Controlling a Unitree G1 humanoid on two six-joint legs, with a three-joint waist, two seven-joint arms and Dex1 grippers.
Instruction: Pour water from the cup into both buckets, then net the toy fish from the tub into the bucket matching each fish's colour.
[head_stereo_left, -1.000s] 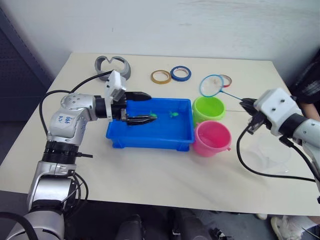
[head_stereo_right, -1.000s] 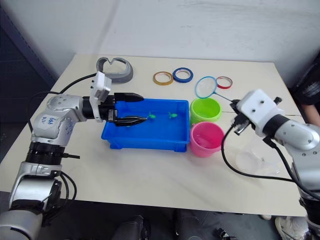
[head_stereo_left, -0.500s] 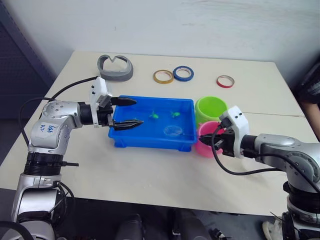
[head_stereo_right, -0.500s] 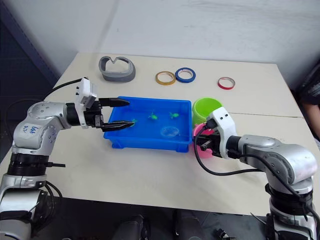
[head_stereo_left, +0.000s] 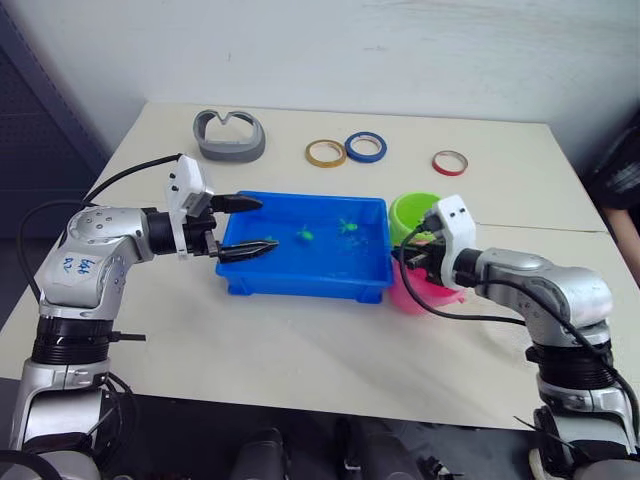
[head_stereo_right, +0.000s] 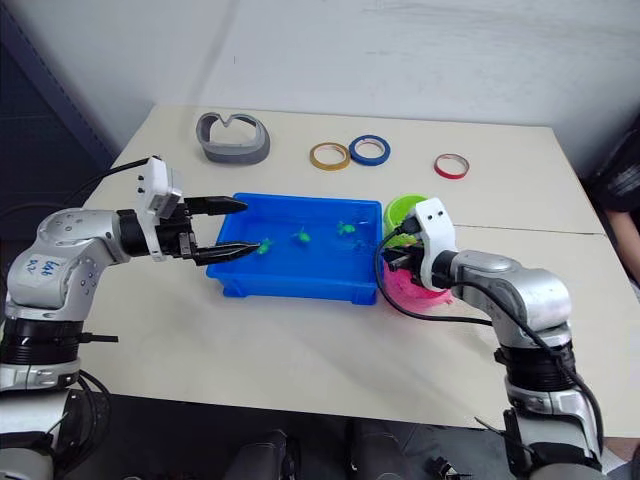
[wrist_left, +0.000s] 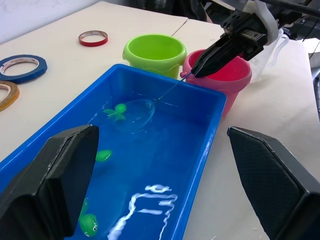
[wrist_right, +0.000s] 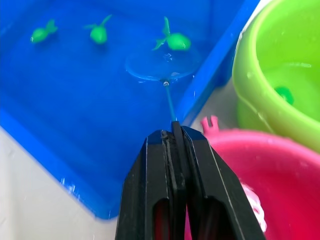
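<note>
Since the earlier frame, the net (wrist_right: 159, 64) has gone down into the tub (head_stereo_left: 300, 285), and its hoop now lies in the water at centre frame of the right wrist view, just beside one green fish (wrist_right: 176, 40), while the right arm has come closer to the two buckets. Judging by its look, the net is very light, with a thin stick that may bend and a soft mesh that drags in water, so it is best held firmly at the far end of the handle, as now. The right pincer (wrist_right: 174, 131) is closed tight on that handle, above the rim of the pink bucket (wrist_right: 280, 165), in the lower middle of that view. Two more green fish (wrist_right: 98, 33) float to the upper left; they are small and wet, probably slippery, so scooping from below seems safer than pushing. One green shape already lies inside the green bucket (wrist_right: 295, 75) at the right edge. In the left eye view the left pincer (head_stereo_left: 243, 226) stands open over the left end of the tub, holding nothing. Tape rings (head_stereo_left: 363, 146) lie on the desk (head_stereo_left: 300, 350) in the upper centre.
</note>
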